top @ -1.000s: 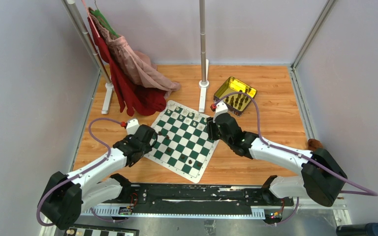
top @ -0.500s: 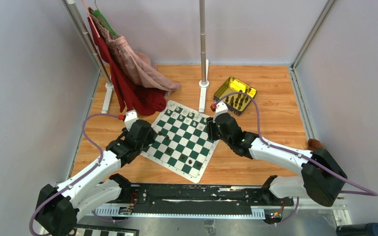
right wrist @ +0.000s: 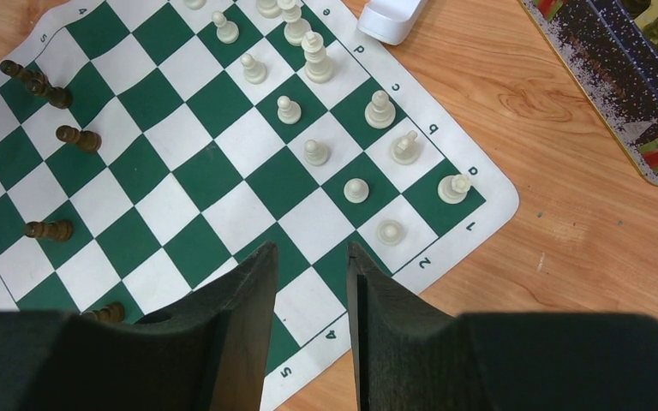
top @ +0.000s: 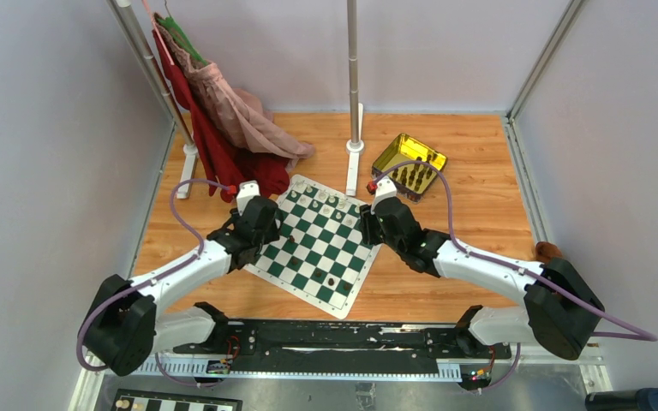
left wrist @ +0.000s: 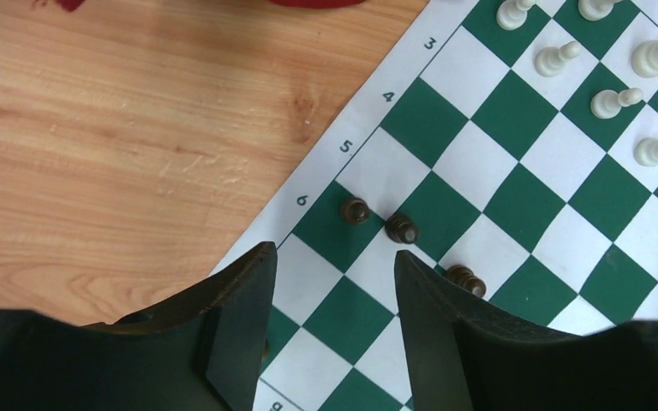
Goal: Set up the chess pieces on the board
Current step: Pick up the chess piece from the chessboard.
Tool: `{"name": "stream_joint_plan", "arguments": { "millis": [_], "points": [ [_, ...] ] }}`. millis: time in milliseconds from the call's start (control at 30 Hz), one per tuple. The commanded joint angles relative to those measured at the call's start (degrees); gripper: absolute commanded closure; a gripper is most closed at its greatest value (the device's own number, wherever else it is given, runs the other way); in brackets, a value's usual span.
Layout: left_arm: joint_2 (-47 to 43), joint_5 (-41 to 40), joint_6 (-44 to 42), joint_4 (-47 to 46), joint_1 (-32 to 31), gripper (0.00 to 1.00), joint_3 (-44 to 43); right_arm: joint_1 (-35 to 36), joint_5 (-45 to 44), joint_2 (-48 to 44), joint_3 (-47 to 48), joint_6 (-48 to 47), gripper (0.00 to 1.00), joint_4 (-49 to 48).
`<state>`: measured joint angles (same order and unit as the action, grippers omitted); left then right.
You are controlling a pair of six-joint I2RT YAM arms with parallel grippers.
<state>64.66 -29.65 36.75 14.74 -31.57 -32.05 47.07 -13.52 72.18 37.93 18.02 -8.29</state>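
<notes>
The left gripper (left wrist: 332, 287) hung with jaws apart and empty over the left edge of the board (left wrist: 523, 201), beside three crowded dark pieces (left wrist: 401, 229), the right gripper (right wrist: 308, 282) equally parted and empty, so, I judged, the left one should descend straight on one piece, not touching neighbours.

matt board (left wrist: 523, 197), wood-grain table (left wrist: 120, 128)

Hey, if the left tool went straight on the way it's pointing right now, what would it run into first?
Probably the dark pawn just ahead of the left tool, close to one finger, with a second dark pawn just beyond. Depth is unclear; it could touch the board first.
</notes>
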Motion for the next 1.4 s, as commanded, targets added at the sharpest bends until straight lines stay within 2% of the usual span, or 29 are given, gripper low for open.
{"name": "stream_joint_plan", "arguments": {
  "millis": [0,300,667,1367],
  "points": [
    [3.3,0.3,-2.4,-6.0,1.0,0.43,-2.2,-0.8,-0.6,0.6,-0.4,0.2,0.60,-1.5],
    [7.9,4.3,-2.4,-9.3,4.3,0.50,-2.8,-0.8,-0.6,1.7,0.1,0.0,0.60,-1.6],
    [11.8,7.8,-2.3,-10.3,5.6,0.53,-4.3,-0.8,-0.7,2.8,0.6,-0.2,0.60,-1.6],
    [14.5,9.5,-1.9,-10.1,6.8,0.59,-4.0,-0.8,-0.7,4.0,0.8,-0.1,0.61,-1.9]
  ]
}}
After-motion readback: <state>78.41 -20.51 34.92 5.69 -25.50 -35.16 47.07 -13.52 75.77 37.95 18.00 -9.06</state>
